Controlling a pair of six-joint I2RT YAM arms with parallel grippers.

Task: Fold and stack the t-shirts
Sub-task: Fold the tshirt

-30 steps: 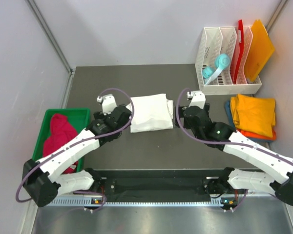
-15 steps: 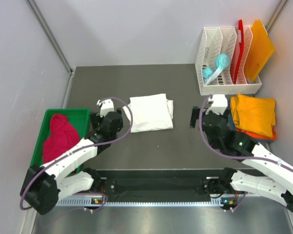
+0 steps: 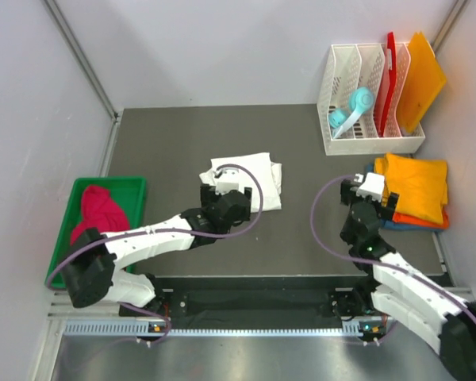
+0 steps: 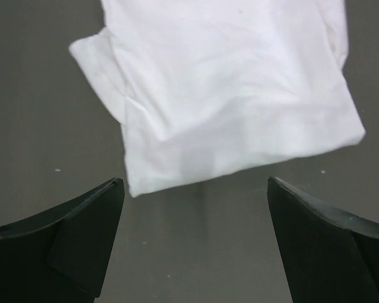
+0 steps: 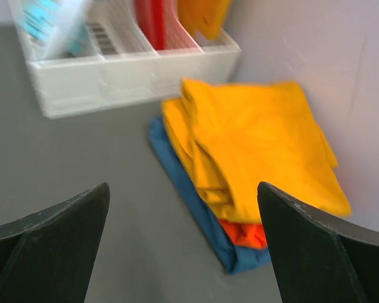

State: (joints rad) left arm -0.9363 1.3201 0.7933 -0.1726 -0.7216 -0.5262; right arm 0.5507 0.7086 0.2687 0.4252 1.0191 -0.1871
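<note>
A folded white t-shirt lies mid-table. My left gripper hovers open at its near left edge, the cloth just ahead of the empty jaws. At the right a folded stack holds a yellow-orange t-shirt over an orange one and a blue one. My right gripper is open and empty, facing the stack's near left corner. A crumpled crimson-pink t-shirt sits in the green bin.
A white file rack stands at the back right with a teal-and-white object, a red board and an orange board. Walls close in left, back and right.
The right gripper has swung away from the white shirt's right side over to the stack. The left gripper drew back, then moved right to the shirt's near left edge. Both stayed open.
</note>
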